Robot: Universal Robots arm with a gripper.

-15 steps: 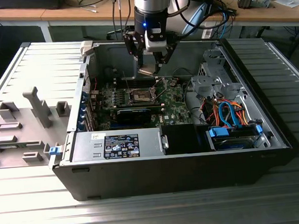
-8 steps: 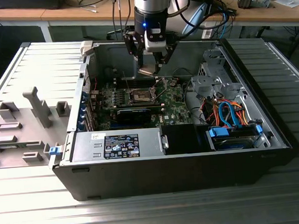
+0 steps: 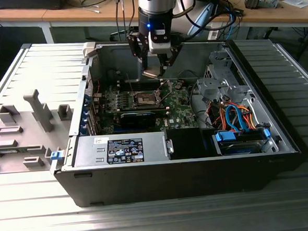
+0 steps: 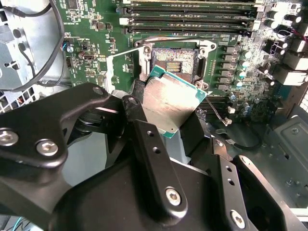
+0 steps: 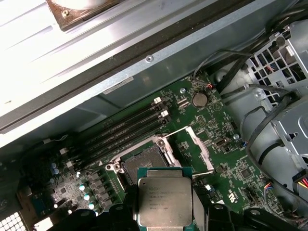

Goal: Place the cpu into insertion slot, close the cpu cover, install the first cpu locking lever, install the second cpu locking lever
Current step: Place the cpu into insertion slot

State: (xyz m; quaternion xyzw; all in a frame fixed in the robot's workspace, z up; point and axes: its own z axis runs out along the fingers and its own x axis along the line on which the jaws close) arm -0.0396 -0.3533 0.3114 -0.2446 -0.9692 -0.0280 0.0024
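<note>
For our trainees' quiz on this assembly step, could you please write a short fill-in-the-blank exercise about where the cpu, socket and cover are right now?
1. The gripper is ____ on the cpu.
2. The cpu hangs ____ the socket, not seated in it.
3. The cpu cover is swung ____, so the socket is exposed.

Missing words: shut; above; open.

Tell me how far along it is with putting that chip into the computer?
Early on. Picking up is done: the gripper holds the cpu above the motherboard's socket, which is empty. The cpu cover stands open, so seating the chip, closing the cover and both locking-lever steps are all left.
</note>
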